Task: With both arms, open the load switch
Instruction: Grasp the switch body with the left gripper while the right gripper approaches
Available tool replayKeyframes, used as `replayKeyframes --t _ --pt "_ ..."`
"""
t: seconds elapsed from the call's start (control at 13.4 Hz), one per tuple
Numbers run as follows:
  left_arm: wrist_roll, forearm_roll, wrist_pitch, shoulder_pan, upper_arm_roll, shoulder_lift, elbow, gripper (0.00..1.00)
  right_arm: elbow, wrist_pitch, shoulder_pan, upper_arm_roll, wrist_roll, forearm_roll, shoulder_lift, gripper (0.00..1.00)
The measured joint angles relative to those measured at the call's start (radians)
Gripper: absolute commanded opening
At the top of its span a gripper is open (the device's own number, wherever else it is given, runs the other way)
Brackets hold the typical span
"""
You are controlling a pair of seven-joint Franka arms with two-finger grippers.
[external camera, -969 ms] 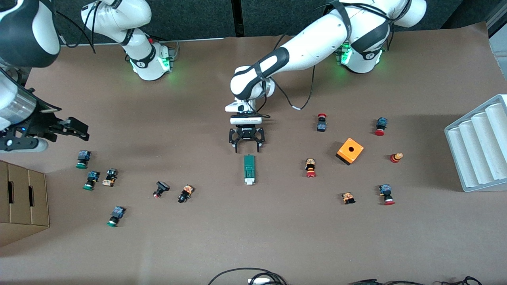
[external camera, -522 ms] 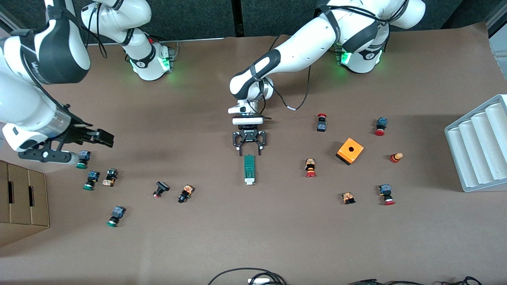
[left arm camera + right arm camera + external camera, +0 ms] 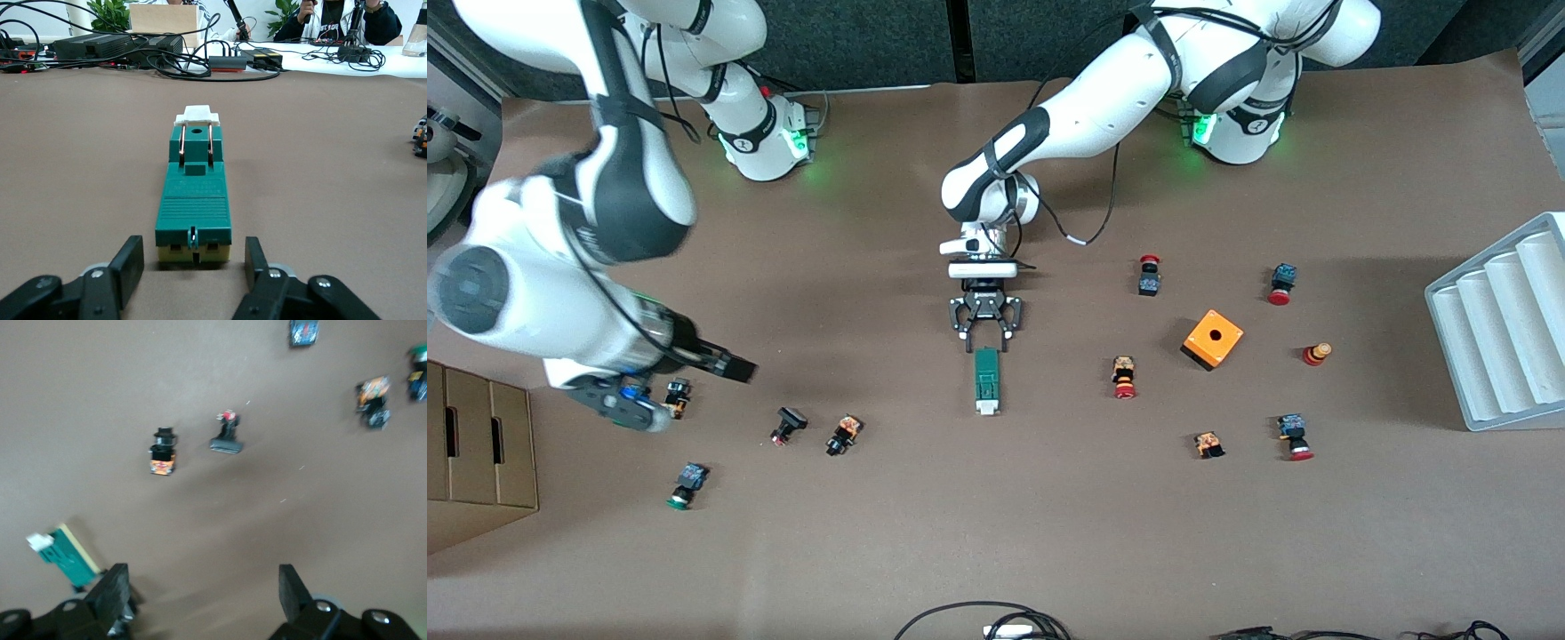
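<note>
My left claw (image 3: 985, 339) has narrowed since a second ago, still slightly apart, straddling the switch's (image 3: 986, 380) green end without touching, mid-frame on the bench (image 3: 1049, 533). My right claw (image 3: 734, 366) has swung in from the frame's left edge, wide open above the buttons (image 3: 783, 425).

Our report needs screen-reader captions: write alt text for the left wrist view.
The left end effector sits low on the brown table, its fingers apart on both sides of the near end of a green load switch. The switch's white piece points away, toward cables along the table edge.
</note>
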Motion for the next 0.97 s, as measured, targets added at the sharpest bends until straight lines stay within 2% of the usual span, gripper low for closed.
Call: replayKeyframes --t 0.3,0.37,0.45,0.75,0.97 --pt "-0.004 0.0 0.0 0.0 0.001 0.0 0.001 0.67 0.13 0.03 0.09 0.003 0.386 0.113 0.18 1.0" --pt "-0.004 0.001 0.0 -0.001 0.001 0.0 0.001 0.62 0.155 0.054 0.111 0.004 0.471 0.131 0.226 1.0" --pt "-0.004 0.005 0.0 -0.001 0.002 0.001 0.001 0.62 0.174 0.086 0.137 0.005 0.554 0.155 0.267 1.0" --pt "-0.004 0.017 0.0 -0.001 0.003 0.003 0.001 0.63 0.206 0.245 0.229 0.001 0.836 0.278 0.368 1.0" --pt "-0.004 0.021 -0.003 -0.002 0.003 0.005 0.001 0.63 0.213 0.385 0.289 -0.001 0.988 0.286 0.434 1.0"
